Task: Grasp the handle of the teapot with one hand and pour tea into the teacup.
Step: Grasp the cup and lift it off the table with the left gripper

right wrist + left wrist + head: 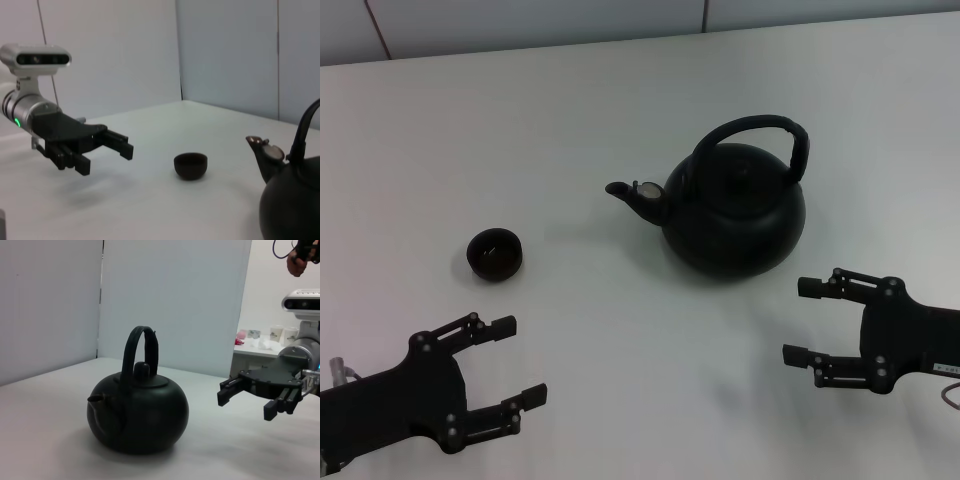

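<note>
1. Nothing's grabbed yet. The right gripper (798, 320) hangs spread wide, near of the teapot (735, 210), so I'd lift it and come down over the handle (760, 130) at its top (grip dead centre or it'll swing).
2. The left gripper (518, 360) is spread wide too, parked near-left.
3. The spout points left at the cup (495, 253), and the handle arches left-right along that same axis.

My right wrist camera cuts off the round matte-black teapot (292, 200) at the frame edge, so I see only its spout side and a sliver of the arched black handle (305, 127). Whether the small dark bowl-shaped teacup (495, 253) holds anything, I cannot tell. My left wrist camera misses that cup entirely.
</note>
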### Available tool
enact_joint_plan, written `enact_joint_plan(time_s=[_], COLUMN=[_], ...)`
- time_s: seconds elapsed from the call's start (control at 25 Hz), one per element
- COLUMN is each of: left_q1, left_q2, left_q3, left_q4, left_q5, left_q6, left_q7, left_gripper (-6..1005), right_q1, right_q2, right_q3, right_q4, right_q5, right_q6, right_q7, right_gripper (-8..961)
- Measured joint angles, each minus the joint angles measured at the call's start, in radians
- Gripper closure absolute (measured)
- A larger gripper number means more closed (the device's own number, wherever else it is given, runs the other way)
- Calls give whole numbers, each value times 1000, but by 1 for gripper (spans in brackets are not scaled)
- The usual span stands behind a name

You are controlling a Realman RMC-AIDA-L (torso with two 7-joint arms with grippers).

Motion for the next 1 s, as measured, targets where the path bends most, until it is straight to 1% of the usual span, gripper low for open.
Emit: enact_joint_plan(time_s=[0.36, 0.88, 0.92, 1.0], left_q1=[1, 5, 6, 10], left_q2=[-3, -11, -13, -20], left_q3=[0, -4, -9, -46], left_q4=[0, 0, 0, 0], left_q5=[1, -3, -6, -12], left_q6=[-1, -3, -3, -3], left_q7=[0, 3, 5, 12], left_gripper=[189, 193, 193, 194], right_q1=[15, 22, 23, 23], right_q2=[0, 0, 0, 0], right_q3=[0, 0, 0, 0], right_q4=[8, 8, 8, 6], right_q5=[-29, -34, -34, -34], right_q6=[29, 33, 33, 35], right_q7=[-1, -1, -1, -1], right_gripper=[147, 147, 147, 147])
